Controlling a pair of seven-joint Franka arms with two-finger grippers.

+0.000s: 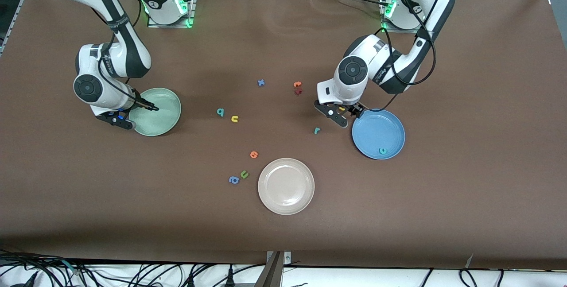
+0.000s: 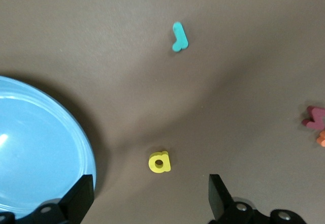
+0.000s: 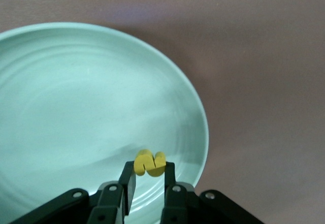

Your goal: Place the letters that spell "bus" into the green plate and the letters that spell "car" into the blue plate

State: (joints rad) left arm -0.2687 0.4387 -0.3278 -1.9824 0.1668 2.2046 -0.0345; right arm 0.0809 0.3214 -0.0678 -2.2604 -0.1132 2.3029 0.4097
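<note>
My right gripper (image 1: 153, 108) hangs over the green plate (image 1: 163, 118), shut on the yellow "s" (image 3: 150, 163), which sits between its fingertips above the plate (image 3: 76, 107). My left gripper (image 1: 343, 112) is open well above the table beside the blue plate (image 1: 376, 128). The yellow "a" (image 2: 159, 162) lies flat on the table below its spread fingers (image 2: 219, 196), outside the plate's rim (image 2: 76, 132). A teal "c" (image 1: 382, 150) lies in the blue plate. The teal "r" (image 1: 316, 130) lies on the table near it. The teal "b" (image 1: 220, 112) and yellow "u" (image 1: 234, 119) lie mid-table.
A beige plate (image 1: 286, 186) sits nearest the front camera. Beside it lie an orange rounded letter (image 1: 254, 154), a green "u" (image 1: 244, 174) and a blue "a" (image 1: 234, 180). A blue "x" (image 1: 261, 83), an orange "t" (image 1: 298, 84) and a dark red letter (image 1: 297, 92) lie toward the bases.
</note>
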